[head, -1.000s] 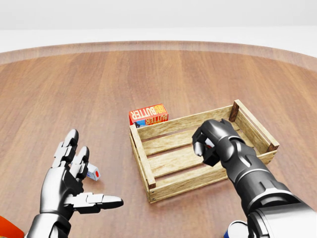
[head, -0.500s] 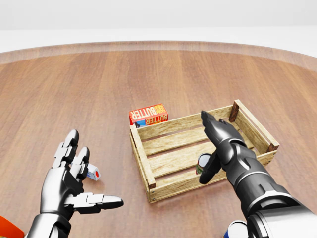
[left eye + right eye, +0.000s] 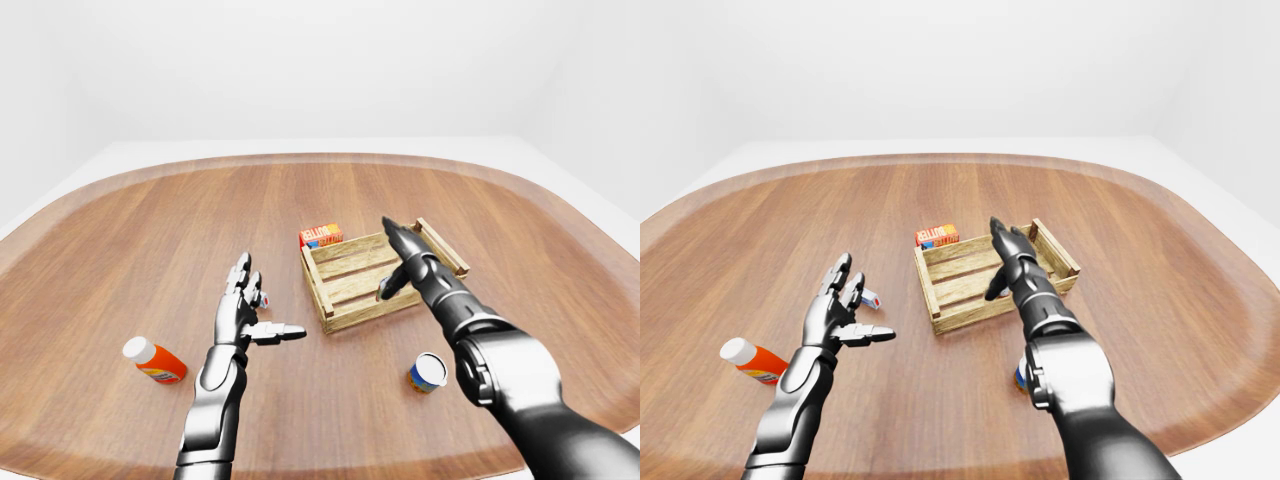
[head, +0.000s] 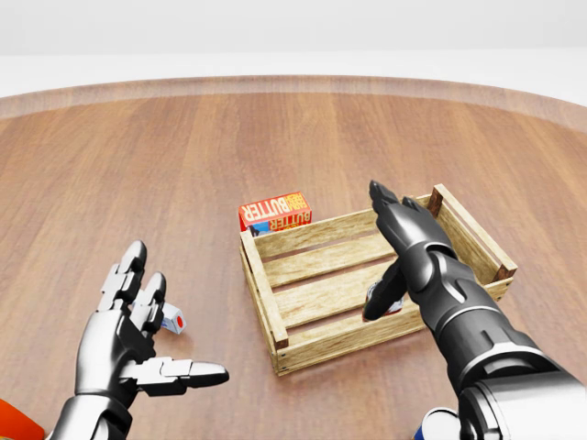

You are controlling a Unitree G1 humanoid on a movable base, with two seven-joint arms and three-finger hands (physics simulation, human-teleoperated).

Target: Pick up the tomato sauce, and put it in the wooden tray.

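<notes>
Withdrawing the wide-open right hand (image 4: 396, 240) straight upward is advised, so the tomato sauce can (image 4: 383, 301) is left undisturbed in the wooden tray (image 4: 266, 298).

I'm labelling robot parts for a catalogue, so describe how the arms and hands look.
Both arms are glossy metal, silver-grey shading to black, built from rounded segments with ringed joints. The left hand is bright silver with blocky, jointed fingers. The right hand looks darker, nearly black, above a thick dark forearm. No cables, markings or sleeves show.
</notes>
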